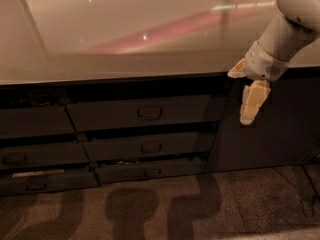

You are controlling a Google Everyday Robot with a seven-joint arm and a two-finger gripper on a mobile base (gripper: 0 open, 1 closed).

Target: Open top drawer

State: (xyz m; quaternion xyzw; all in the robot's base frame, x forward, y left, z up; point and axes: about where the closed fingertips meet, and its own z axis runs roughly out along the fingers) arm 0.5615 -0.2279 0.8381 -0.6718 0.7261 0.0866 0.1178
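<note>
The fingers (253, 100) of our gripper (241, 98) look spread, one hanging down and the other jutting toward 9 o'clock, pinching nothing. We hover in front of the cabinet door (282, 134), just below the countertop (125, 39) edge. The top drawer (105, 115) lies at our 9 o'clock, shut, its handle (149, 112) untouched.

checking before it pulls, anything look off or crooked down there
Slightly: the bottom left drawer shows a pale strip along its top edge, as if ajar. The top drawer looks shut and level, with the tool hanging to its right, in front of the cabinet door.
</note>
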